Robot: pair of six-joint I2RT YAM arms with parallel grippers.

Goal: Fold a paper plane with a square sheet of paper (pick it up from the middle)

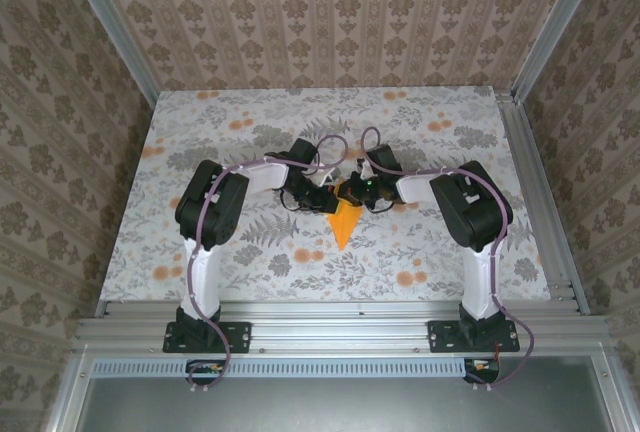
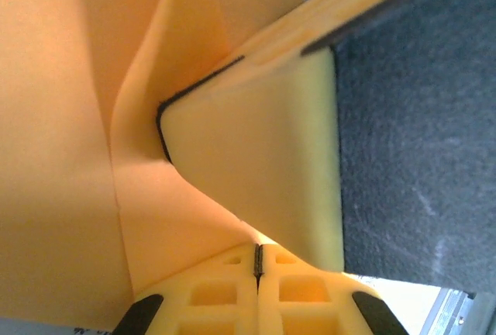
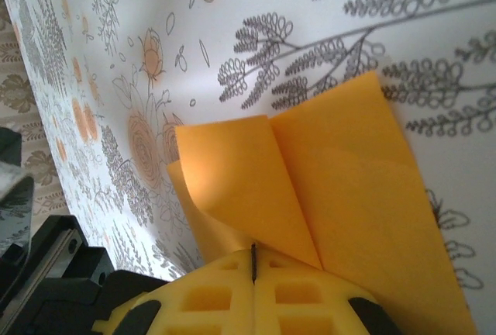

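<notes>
The square sheet of paper (image 1: pixel 345 222) is bright orange and folded to a narrow triangle. Its tip points toward the near edge of the table, and its wide end is lifted between the two grippers. My left gripper (image 1: pixel 326 198) is shut on the paper from the left; in the left wrist view the orange paper (image 2: pixel 70 157) runs into the closed jaws of the left gripper (image 2: pixel 258 261). My right gripper (image 1: pixel 366 192) is shut on it from the right. In the right wrist view two curled flaps of the paper (image 3: pixel 341 188) rise from the closed right gripper (image 3: pixel 253 256).
The floral tablecloth (image 1: pixel 250 242) covers the table, with small orange flower prints (image 1: pixel 405 278). Patterned walls and aluminium posts (image 1: pixel 540 32) enclose the table. A pale yellow finger (image 2: pixel 263 164) of the right gripper crowds the left wrist view.
</notes>
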